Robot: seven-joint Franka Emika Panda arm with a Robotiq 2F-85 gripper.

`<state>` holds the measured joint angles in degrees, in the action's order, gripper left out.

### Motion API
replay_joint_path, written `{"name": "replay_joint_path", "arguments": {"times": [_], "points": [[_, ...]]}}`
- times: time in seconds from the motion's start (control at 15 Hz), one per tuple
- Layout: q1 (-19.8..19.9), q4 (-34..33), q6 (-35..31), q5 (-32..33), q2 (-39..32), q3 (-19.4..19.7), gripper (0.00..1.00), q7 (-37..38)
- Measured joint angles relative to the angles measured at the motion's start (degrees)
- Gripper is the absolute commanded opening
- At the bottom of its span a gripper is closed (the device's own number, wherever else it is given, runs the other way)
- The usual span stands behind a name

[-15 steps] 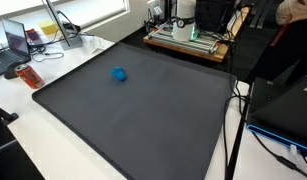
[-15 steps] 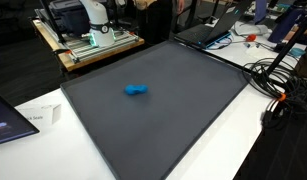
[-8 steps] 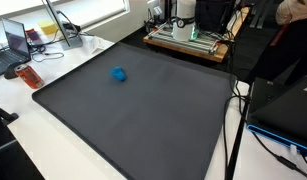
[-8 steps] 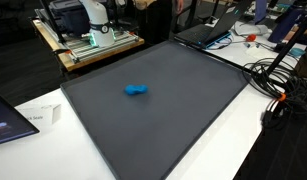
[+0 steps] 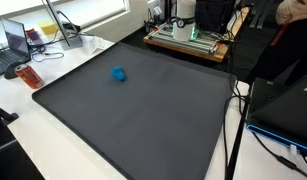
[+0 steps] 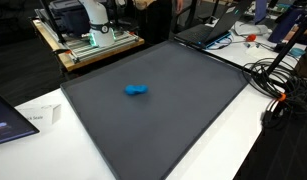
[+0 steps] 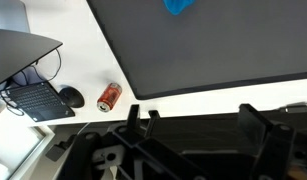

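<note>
A small blue object [image 5: 119, 74] lies on the black mat [image 5: 143, 120], towards one side, and is also seen from the opposite side as the blue object [image 6: 136, 90] on the mat [image 6: 163, 120]. In the wrist view the blue object [image 7: 178, 5] sits at the top edge, far from my gripper [image 7: 198, 110]. The gripper's dark fingers [image 7: 251, 115] stand wide apart at the bottom of that view, open, with nothing between them. Only the arm's white base [image 5: 186, 14] shows in the exterior views.
A red can [image 7: 109, 97] lies on the white table beside the mat, also visible as the can [image 5: 30, 77]. A laptop [image 5: 15, 40], a mouse [image 7: 71, 97] and cables [image 6: 281, 90] crowd the table edges. The robot stands on a wooden platform [image 6: 88, 45].
</note>
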<state>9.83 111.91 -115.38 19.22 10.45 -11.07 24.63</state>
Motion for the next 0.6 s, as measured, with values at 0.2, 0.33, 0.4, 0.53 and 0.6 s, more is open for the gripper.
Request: {"name": "replay_joint_path", "arguments": {"times": [0.2, 0.33, 0.4, 0.53, 0.6], "points": [[-1.56, -0.65, 0.00, -1.23, -3.03, 3.84, 1.00, -1.20], [-2.03, -1.05, -0.01, -2.86, -5.20, 6.07, 1.00, -2.57], [-2.12, -1.22, -0.02, -3.71, -6.31, 6.97, 1.00, -3.15], [-2.22, -1.43, -0.09, -5.53, -8.52, 8.54, 1.00, -4.49], [-2.25, -1.54, -0.12, -6.44, -9.73, 9.21, 1.00, -5.07]]}}
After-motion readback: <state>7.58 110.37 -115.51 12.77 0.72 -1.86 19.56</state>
